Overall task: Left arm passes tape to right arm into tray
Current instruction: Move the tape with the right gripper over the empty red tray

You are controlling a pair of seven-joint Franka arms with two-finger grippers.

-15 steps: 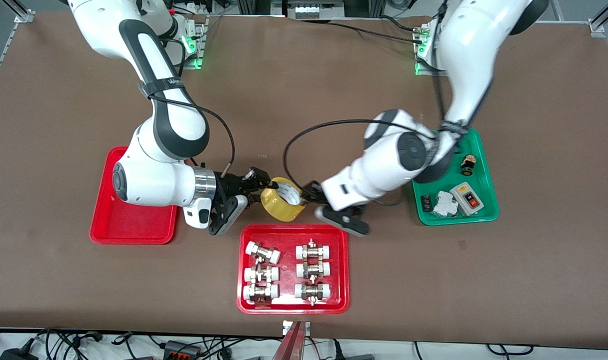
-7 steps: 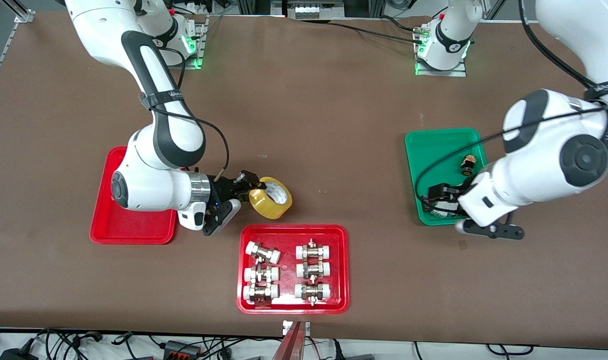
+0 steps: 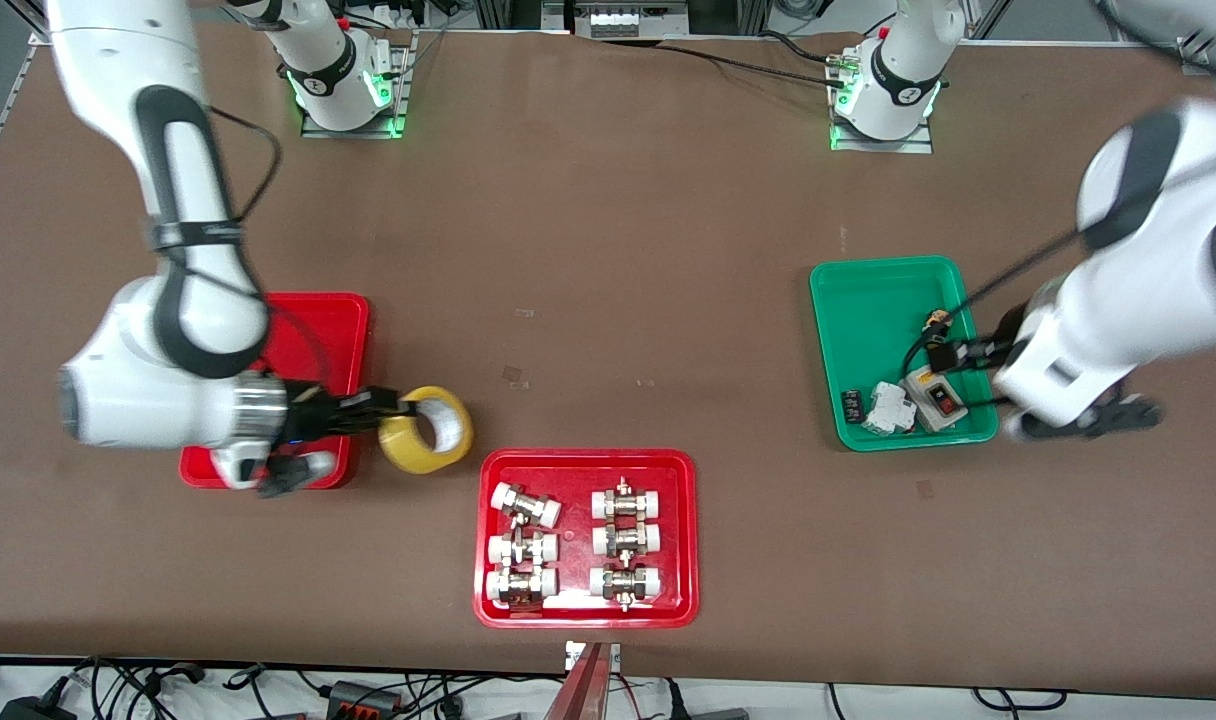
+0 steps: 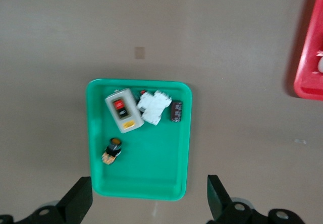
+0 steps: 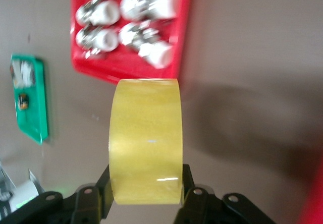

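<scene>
Table [image 3: 608,250] surface, brown, is spread under both arms. The right arm [image 3: 178,300] is reached down from its base to the plain red tray [image 3: 333,310] at its own end of the table, and much of that tray is covered by it in the front view. The left arm [image 3: 1138,290] is held over the green tray [image 3: 868,300] at the other end. A second red tray [image 3: 588,470], loaded with white-capped fittings [image 3: 523,505], is set nearest the front camera, between the two.

The tape [image 3: 426,430] is gripped by the right gripper [image 3: 393,408]: the jaws are pinched on the roll's wall. In the right wrist view the tape [image 5: 146,141] is seen standing out from between the two fingers [image 5: 194,199], its yellow band facing the camera. The roll is held above the bare table, just beside the plain tray's corner nearest the fittings tray, not over the tray itself.

The left gripper [image 4: 146,204] is seen with its jaws spread wide and nothing between them, over the green tray [image 4: 151,173]. A switch box [image 4: 122,110], a white part [image 4: 154,107] and a small button [image 4: 112,151] are laid in that tray.
</scene>
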